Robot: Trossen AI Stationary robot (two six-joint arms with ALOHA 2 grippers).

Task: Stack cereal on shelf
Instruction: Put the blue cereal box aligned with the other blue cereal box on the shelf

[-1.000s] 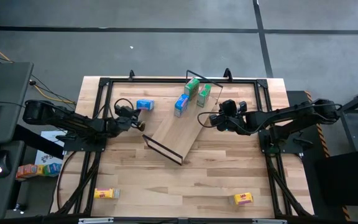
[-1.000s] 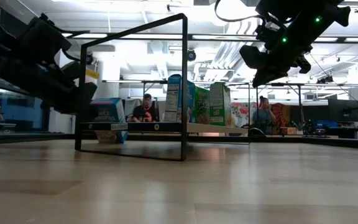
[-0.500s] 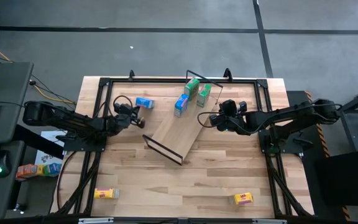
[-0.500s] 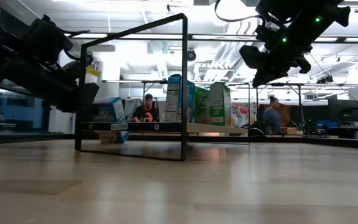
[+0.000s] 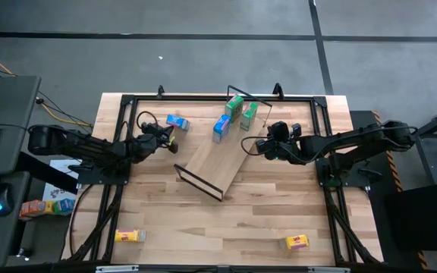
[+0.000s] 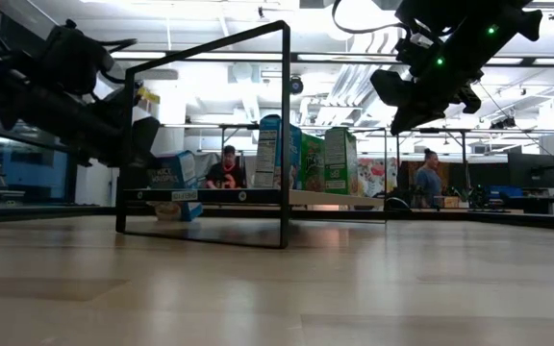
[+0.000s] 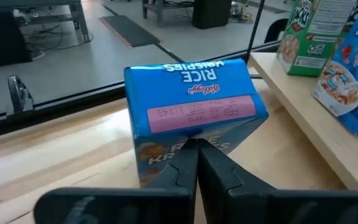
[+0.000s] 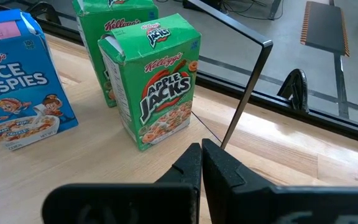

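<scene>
Cereal (image 8: 165, 81): rectangular printed cardboard boxes

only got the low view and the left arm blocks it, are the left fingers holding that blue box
Observer: No. The left gripper is shut, its tips at the face of the blue box, not around it.
Operator: is that box on the shelf
Observer: No, it lies on the table beside the shelf.
Operator: where are the yellow ones
Observer: The two yellow boxes lie far from the shelf, one on each arm's side.
</scene>
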